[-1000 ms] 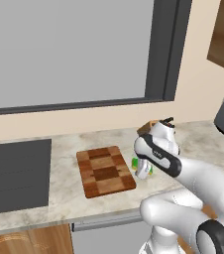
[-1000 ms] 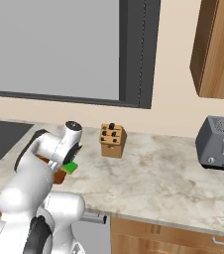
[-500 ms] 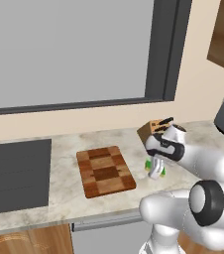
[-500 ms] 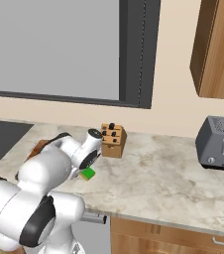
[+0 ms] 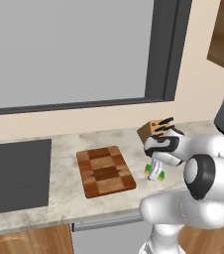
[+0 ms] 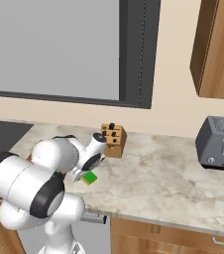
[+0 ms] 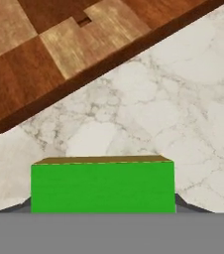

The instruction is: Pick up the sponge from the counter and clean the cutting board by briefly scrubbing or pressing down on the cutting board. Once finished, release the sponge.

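1 bright green sponge with a yellow underlayer (image 5: 155, 173), held by the two-finger gripper (image 5: 155, 171) just above the beige-grey marbled stone counter (image 5: 69, 154).

The gripper's 2 fingers are clamped on the sponge, with the counter visible beneath it in the hand view. 1 rectangular checkered wooden cutting board (image 5: 105, 170) lies flat on the counter beside the sponge and apart from it. 1 small tan knife block with black handles (image 6: 113, 141) stands behind the gripper, 1 dark grey toaster (image 6: 220, 143) sits well apart along the counter, and 1 dark grey flat cooktop panel (image 5: 16, 175) lies beyond the board.
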{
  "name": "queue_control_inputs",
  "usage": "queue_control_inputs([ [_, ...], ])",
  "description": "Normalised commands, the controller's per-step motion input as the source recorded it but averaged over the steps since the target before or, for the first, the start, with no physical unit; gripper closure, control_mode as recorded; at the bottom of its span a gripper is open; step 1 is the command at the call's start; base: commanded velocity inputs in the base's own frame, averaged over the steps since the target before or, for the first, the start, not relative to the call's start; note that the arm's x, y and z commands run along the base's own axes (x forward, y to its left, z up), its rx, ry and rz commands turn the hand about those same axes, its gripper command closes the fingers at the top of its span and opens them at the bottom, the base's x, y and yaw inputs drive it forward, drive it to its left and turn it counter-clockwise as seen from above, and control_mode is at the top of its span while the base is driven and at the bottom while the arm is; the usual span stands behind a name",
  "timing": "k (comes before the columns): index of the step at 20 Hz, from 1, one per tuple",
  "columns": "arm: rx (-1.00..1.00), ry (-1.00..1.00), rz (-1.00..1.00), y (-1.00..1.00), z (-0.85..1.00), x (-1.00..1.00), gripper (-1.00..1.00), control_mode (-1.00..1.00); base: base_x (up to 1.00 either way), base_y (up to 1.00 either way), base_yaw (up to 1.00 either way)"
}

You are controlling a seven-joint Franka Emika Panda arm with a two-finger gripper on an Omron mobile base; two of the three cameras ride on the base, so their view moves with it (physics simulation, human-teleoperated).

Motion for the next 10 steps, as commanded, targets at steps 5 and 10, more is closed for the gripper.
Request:
queue_control_inputs([
  [5,0.00,-0.01,-0.06,0.00,-0.08,0.01,-1.00,-1.00,0.00,0.00,0.00],
  [10,0.00,-0.18,-0.05,0.00,0.18,-0.27,-1.00,-1.00,0.00,0.00,0.00],
])
